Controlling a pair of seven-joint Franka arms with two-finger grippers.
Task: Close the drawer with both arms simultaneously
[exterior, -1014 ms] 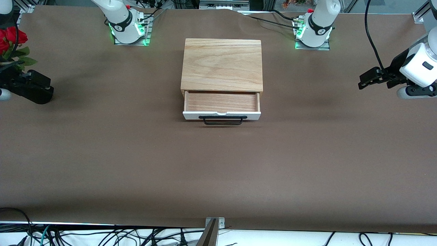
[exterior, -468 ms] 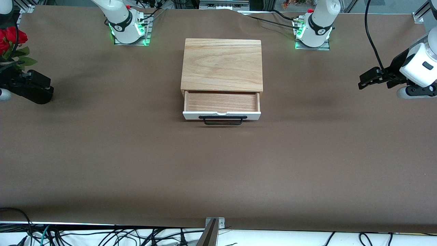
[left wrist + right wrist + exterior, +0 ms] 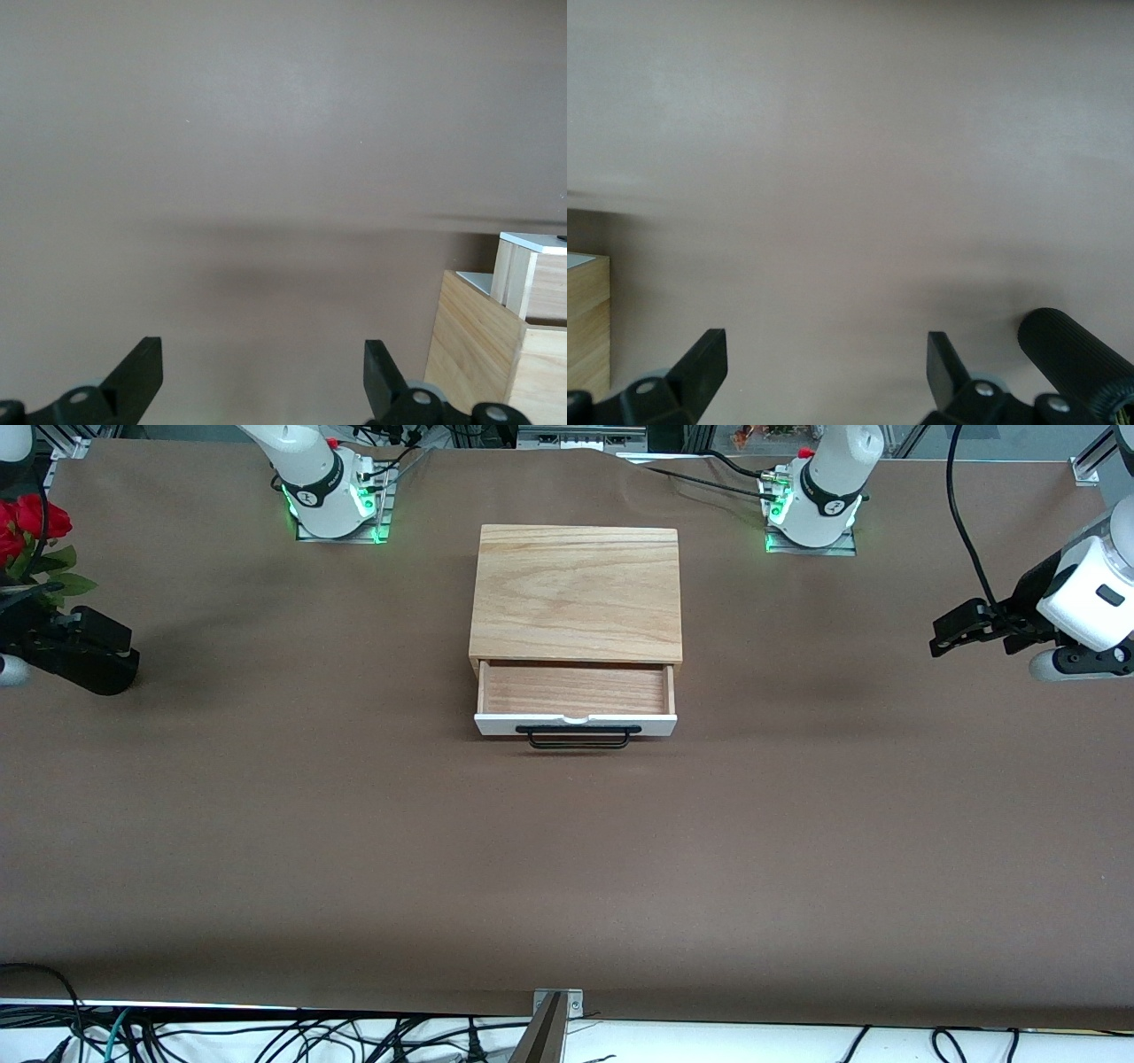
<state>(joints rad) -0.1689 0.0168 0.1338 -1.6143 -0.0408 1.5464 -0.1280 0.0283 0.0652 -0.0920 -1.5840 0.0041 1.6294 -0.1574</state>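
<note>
The drawer (image 3: 576, 691) stands pulled out of the oak-coloured box (image 3: 576, 593) at the table's middle. Its white front panel (image 3: 660, 724) and black wire handle (image 3: 578, 737) face the front camera. My left gripper (image 3: 944, 636) hovers open and empty over the table at the left arm's end, well apart from the box. In the left wrist view the gripper (image 3: 263, 381) is open, with the box (image 3: 478, 354) and the drawer (image 3: 532, 266) off to one side. My right gripper (image 3: 120, 657) hovers at the right arm's end; the right wrist view shows the gripper (image 3: 824, 367) open and empty, with a box corner (image 3: 586, 328).
Red roses (image 3: 27, 527) stand at the right arm's end of the table, close to the right gripper. A black ribbed cylinder (image 3: 1072, 354) shows beside the right gripper in the right wrist view. Brown table surface (image 3: 567, 868) spreads between the drawer and the front edge.
</note>
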